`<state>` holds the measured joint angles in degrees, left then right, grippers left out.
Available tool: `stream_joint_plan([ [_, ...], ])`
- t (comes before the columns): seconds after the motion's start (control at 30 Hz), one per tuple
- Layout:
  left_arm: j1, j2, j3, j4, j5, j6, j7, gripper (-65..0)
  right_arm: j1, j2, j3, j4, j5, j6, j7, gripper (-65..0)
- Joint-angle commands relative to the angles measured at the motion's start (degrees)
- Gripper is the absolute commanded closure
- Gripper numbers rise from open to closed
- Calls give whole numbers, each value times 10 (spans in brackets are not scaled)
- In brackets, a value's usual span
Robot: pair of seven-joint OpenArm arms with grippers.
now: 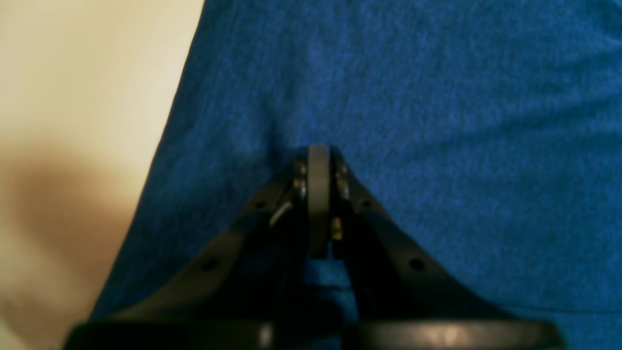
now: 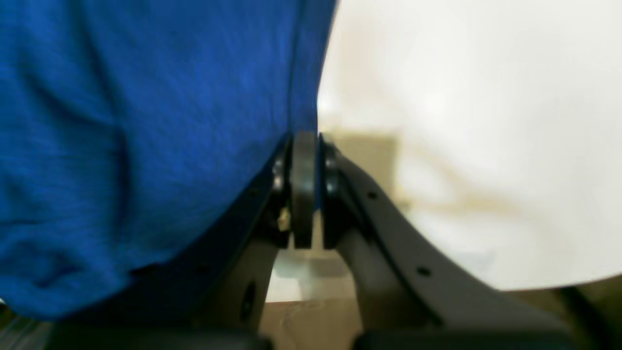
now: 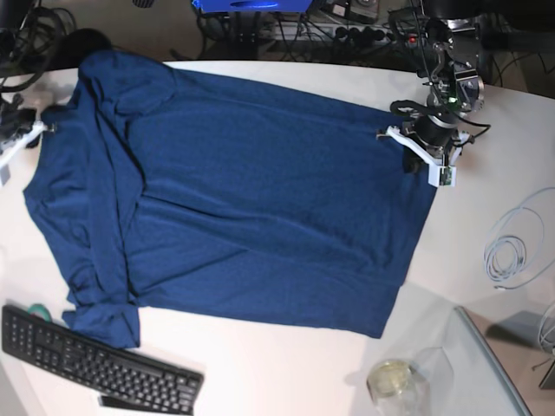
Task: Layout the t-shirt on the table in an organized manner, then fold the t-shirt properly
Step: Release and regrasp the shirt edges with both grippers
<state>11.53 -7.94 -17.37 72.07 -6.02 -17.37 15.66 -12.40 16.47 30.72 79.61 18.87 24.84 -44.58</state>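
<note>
The dark blue t-shirt (image 3: 243, 191) lies spread across the white table (image 3: 286, 373), with its left side bunched in folds. My left gripper (image 3: 422, 152) is at the shirt's right edge. The left wrist view shows this gripper (image 1: 318, 155) shut on the t-shirt (image 1: 437, 121), with cloth between the fingers and the table (image 1: 73, 73) to the left. My right gripper (image 3: 36, 130) is at the shirt's far left edge. In the right wrist view, it (image 2: 305, 143) is shut on the hem of the t-shirt (image 2: 121, 121), above the table (image 2: 461, 121).
A black keyboard (image 3: 95, 364) lies at the front left, touching the shirt's bunched corner. A clear glass cup (image 3: 395, 381) stands at the front right beside a glass panel. A coiled white cable (image 3: 512, 251) lies at the right. Cables and gear (image 3: 347, 26) crowd the far edge.
</note>
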Motion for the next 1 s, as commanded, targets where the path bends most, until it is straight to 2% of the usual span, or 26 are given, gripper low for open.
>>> stream_joint_plan([
  [0.0,0,-7,-2,24,-3,1,-12,0,-9,6,0,33,3,3,5,-24],
  [0.13,3,-4,-2,65,-2,1,-10,0,-14,-3,-49,55,3,2,-5,-24],
  [0.3,-3,-4,-2,64,-1,2,-9,0,24,-2,-54,-48,2,1,-7,-23],
  [0.4,-2,-4,-2,57,-1,2,-9,0,42,18,-55,-98,2,1,-3,-23],
  [0.6,-20,-4,3,2,-1,2,-10,0,99,61,-57,-208,0,1,60,-23],
  [0.8,-56,-3,3,-41,-1,2,-12,0,189,77,-120,-303,-95,3,120,-23],
  [0.97,-86,9,-1,-47,-1,2,-10,0,246,72,-128,-354,-149,3,133,-24],
])
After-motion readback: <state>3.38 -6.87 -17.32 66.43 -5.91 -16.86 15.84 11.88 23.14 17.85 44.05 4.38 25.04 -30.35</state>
